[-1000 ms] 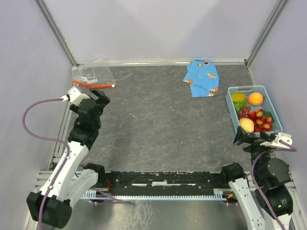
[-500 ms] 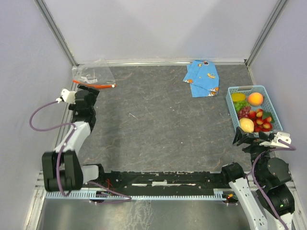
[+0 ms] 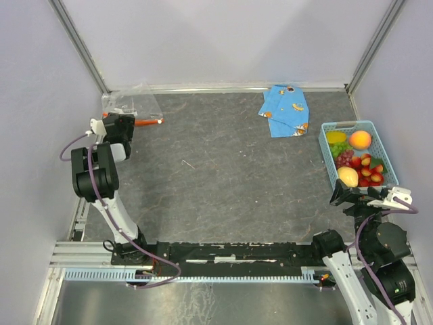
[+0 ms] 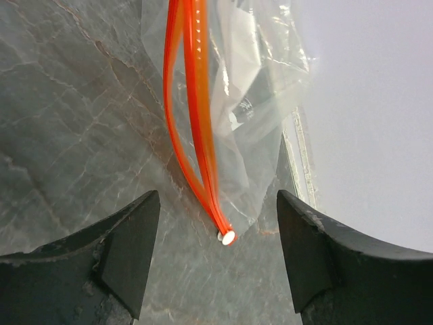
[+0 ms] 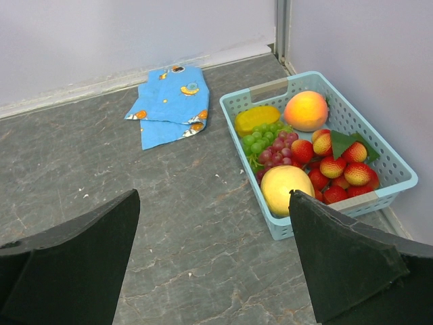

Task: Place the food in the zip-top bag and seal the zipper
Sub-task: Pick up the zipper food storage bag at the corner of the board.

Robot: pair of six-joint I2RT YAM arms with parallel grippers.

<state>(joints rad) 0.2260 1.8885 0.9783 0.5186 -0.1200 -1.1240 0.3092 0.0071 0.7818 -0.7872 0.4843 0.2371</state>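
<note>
My left gripper [image 4: 216,203] has jaws apart astride the zipper [image 4: 196,101] end of the bag [image 4: 260,81] in the table's [image 3: 223,176] far-left corner, so I risk pinching one slippery strip or shoving it away; right gripper [image 5: 213,203] gapes empty near the food [image 5: 284,186] in the basket [image 5: 396,177], right edge.

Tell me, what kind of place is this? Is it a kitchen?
Probably a robot test cell, not a kitchen: two black-and-white robot arms bolted to a grey stone-patterned table, bare pale walls with metal rails, and toy fruit in a light-blue slotted plastic basket.
</note>
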